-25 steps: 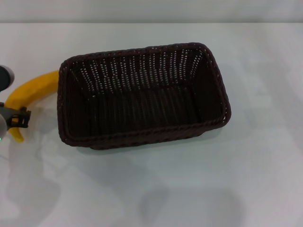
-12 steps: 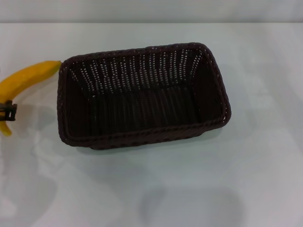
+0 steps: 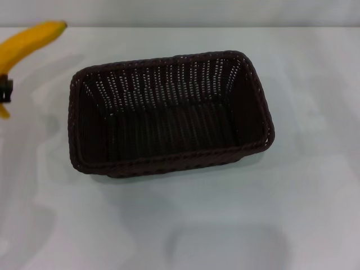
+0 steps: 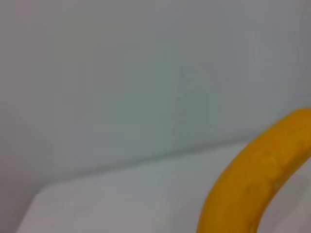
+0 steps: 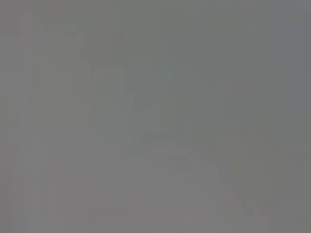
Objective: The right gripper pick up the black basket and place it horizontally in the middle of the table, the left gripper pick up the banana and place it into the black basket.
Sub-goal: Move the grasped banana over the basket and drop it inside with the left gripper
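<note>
The black basket (image 3: 169, 112) lies lengthwise across the middle of the white table (image 3: 304, 191), its open side up and nothing inside it. The yellow banana (image 3: 25, 42) hangs in the air at the far left, above and left of the basket's left end. Only a black jaw part of my left gripper (image 3: 4, 91) shows at the picture's left edge, shut on the banana's lower part. In the left wrist view the curved banana (image 4: 252, 184) fills the corner over the table (image 4: 121, 194). My right gripper is out of view.
The right wrist view shows only a plain grey surface. Bare white tabletop lies in front of the basket and to its right. A pale wall (image 3: 180, 12) runs along the table's far edge.
The banana has risen from the table beside the basket's left end to the upper left, held by my left gripper. The basket has not moved.
</note>
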